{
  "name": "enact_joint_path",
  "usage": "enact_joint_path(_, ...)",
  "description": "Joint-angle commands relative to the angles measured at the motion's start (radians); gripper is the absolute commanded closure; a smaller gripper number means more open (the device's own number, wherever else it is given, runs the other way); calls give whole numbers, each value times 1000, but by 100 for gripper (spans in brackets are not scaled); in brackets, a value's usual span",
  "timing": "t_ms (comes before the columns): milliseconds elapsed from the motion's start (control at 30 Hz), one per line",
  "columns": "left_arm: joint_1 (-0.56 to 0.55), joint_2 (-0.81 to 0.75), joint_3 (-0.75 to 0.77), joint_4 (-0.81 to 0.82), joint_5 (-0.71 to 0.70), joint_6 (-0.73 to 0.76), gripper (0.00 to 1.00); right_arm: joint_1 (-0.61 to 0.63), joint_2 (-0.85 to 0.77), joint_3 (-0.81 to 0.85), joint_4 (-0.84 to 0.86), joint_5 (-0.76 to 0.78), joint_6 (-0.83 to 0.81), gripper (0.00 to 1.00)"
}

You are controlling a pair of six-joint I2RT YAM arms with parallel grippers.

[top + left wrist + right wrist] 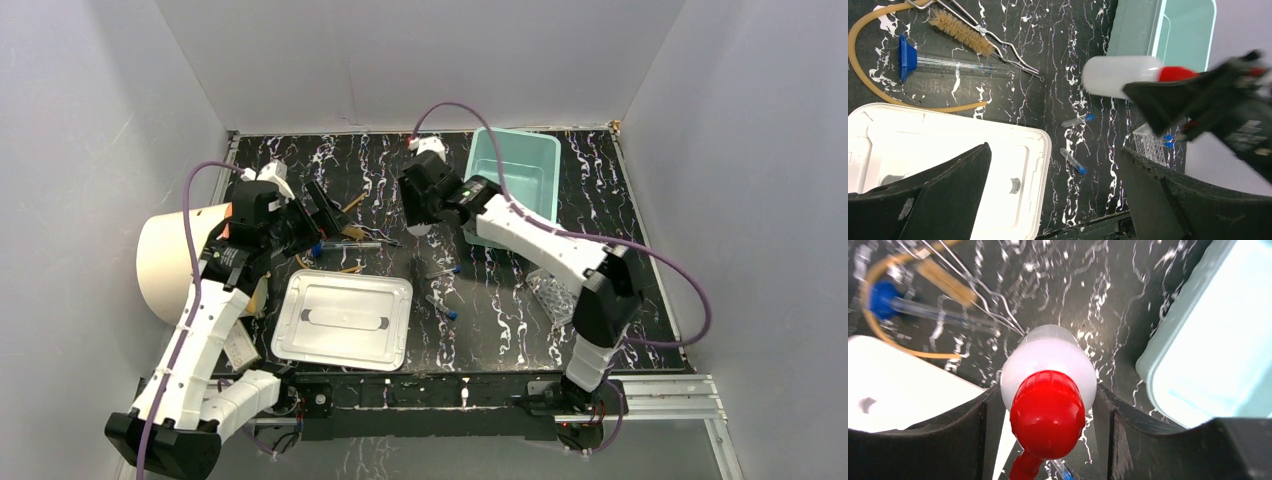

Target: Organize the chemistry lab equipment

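Observation:
My right gripper (1047, 405) is shut on the white squeeze bottle (1048, 360), its pads against both sides just under the red cap (1048, 412). In the left wrist view the bottle (1118, 75) hangs sideways above the table beside the teal bin (1183, 30). My left gripper (1053, 150) is open and holds nothing, behind the white tray's (948, 150) back edge. Amber tubing (863, 75), a thin metal tool (1003, 45) and a brush (960, 30) lie at the back left. Two blue-capped tubes (1077, 120) (1073, 161) lie loose. The clear rack (553, 295) stands at the right.
A graduated cylinder with a blue base (948, 64) lies inside the tubing loop. The large cream cylinder (165, 260) stands at the far left by my left arm. The teal bin (515, 170) sits at the back right, and the white tray (345, 318) at the front centre.

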Motion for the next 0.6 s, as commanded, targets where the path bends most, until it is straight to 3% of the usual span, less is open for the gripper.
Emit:
enact_joint_path(0,-3,-45,13,-27,2,4,2,-52,-166,96,43,-4,-63,52)
enact_joint_path(300,-3,-44,2,-26,20,-20,2,-325,-309,55,22,-13,-93,51)
enact_joint_path(567,-3,-9,14,-22,39,-23,2,-499,-210,43,20,-67,-105,51)
